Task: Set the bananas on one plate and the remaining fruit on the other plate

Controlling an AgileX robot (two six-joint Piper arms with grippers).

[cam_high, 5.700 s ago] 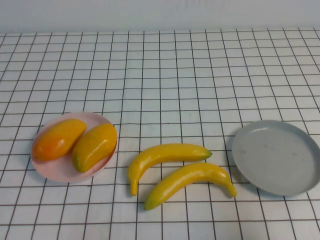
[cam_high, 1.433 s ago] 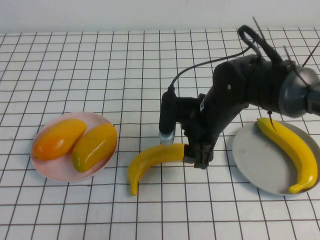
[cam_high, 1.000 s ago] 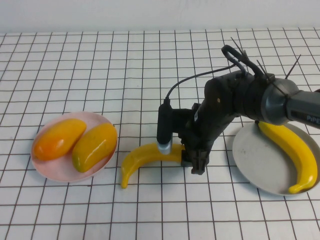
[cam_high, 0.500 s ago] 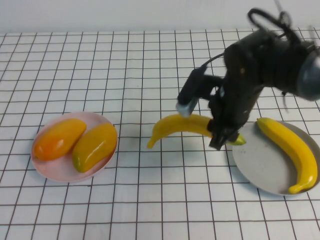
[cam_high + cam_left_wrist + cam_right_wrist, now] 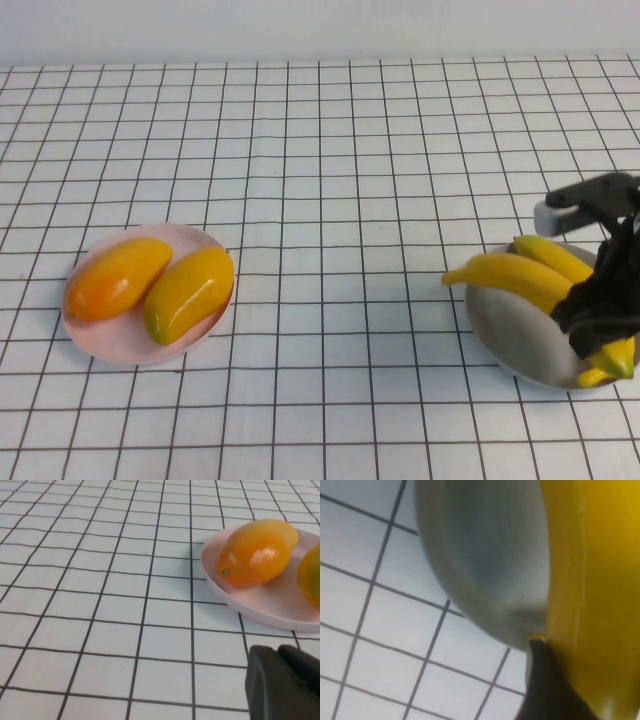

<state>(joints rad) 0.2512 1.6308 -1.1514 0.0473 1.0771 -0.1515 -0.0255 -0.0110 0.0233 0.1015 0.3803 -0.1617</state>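
My right gripper (image 5: 598, 305) is shut on a banana (image 5: 505, 272) and holds it over the grey plate (image 5: 505, 330) at the right; its free end juts left past the rim. The second banana (image 5: 552, 255) lies on that plate behind it. In the right wrist view a dark finger (image 5: 545, 685) presses the held banana (image 5: 590, 580) above the grey plate (image 5: 485, 555). The orange mango (image 5: 118, 277) and the yellow-green mango (image 5: 189, 293) lie on the pink plate (image 5: 110, 345) at the left. My left gripper (image 5: 285, 685) is shut and empty, near the pink plate (image 5: 260, 607) and the orange mango (image 5: 257, 552).
The table wears a white cloth with a black grid (image 5: 330, 200). A pale wall runs along its far edge. The left arm does not show in the high view.
My right gripper closed on the banana at the table's middle, lifted it and carried it right, over the grey plate. The mangoes and the pink plate have not moved.
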